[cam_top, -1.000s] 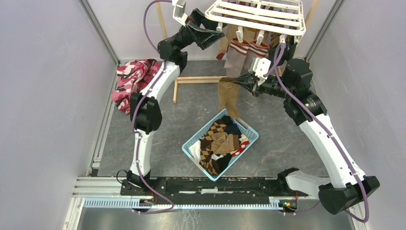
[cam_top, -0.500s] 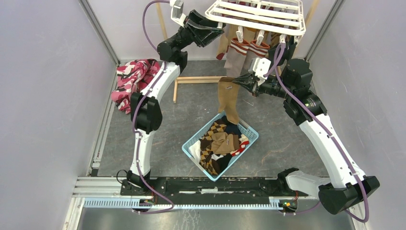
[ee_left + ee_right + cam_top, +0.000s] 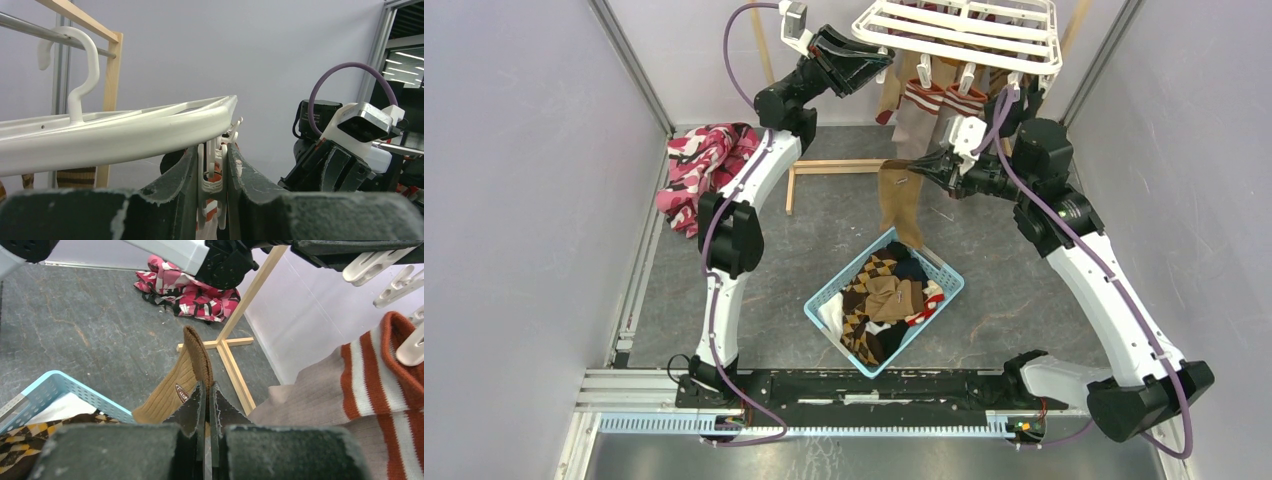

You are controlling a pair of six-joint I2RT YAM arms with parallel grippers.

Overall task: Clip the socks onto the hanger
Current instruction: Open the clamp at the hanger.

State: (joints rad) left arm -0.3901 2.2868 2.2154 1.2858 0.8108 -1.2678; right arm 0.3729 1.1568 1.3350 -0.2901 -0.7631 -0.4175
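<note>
Now my left claw (image 3: pixel 212 200) pinches a white clip (image 3: pixel 212 172) at the hanger (image 3: pixel 125 132) corner. My right claw (image 3: pixel 206 405) is clamped on a tan sock (image 3: pixel 167 397), dangling lower than the hanger, by the blue basket (image 3: pixel 50 390).

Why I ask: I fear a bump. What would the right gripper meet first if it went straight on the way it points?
Probably the wooden stand's base: the right gripper, shut on the tan sock, points toward its crosspiece. Depth is unclear, so it may pass above it.
</note>
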